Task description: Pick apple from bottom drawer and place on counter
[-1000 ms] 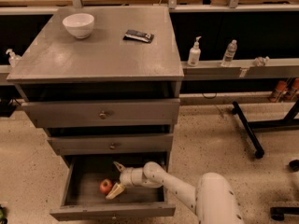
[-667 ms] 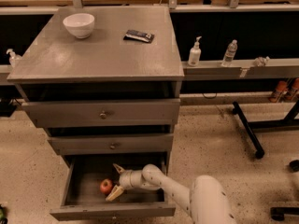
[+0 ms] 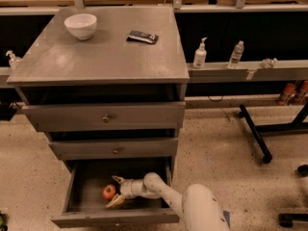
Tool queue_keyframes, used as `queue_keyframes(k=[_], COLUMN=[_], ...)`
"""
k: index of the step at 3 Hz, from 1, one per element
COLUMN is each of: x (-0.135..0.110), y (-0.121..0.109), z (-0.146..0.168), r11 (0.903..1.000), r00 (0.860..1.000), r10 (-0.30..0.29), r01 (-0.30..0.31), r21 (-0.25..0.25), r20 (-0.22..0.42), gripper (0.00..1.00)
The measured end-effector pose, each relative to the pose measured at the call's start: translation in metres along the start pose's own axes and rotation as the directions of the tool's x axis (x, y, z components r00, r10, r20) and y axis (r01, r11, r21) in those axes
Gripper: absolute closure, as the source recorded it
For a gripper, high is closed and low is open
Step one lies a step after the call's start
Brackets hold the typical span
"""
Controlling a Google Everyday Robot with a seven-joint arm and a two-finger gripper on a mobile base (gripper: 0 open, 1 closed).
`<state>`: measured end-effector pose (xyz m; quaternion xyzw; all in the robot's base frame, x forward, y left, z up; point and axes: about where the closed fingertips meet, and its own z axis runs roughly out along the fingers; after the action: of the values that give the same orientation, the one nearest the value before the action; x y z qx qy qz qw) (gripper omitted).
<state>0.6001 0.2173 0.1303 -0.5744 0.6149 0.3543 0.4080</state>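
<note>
The red apple [image 3: 109,192] lies inside the open bottom drawer [image 3: 115,217], left of its middle. My gripper [image 3: 117,191] reaches into the drawer from the right, just right of the apple. Its two fingers are spread, one above and one below the apple's right side, not closed on it. My white arm [image 3: 192,206] comes in from the lower right. The grey counter [image 3: 106,52] tops the cabinet above.
A white bowl [image 3: 81,26] and a dark flat packet [image 3: 142,36] lie on the counter. Two upper drawers [image 3: 103,117] with brass knobs are slightly out. A grey shelf [image 3: 240,71] with bottles runs to the right. A black stand leg [image 3: 255,136] lies on the floor.
The arm has pushed slightly further left into the drawer, bringing the open fingers closer around the apple. The apple has not moved.
</note>
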Motion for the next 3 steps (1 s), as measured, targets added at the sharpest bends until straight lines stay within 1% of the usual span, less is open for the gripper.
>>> queue_keyframes(k=[1, 2, 3], x=[0.001, -0.018, -0.074], y=[0.001, 0.003, -0.001], z=[0.005, 0.003, -0.036], r11=[0.9999, 0.9996, 0.9966], r00=[0.999, 0.992, 0.969], r10=[0.016, 0.012, -0.032], r01=[-0.016, -0.009, 0.050], r21=[-0.003, -0.028, -0.066], r20=[0.044, 0.128, 0.246], gripper=[0.40, 0.63, 0.95])
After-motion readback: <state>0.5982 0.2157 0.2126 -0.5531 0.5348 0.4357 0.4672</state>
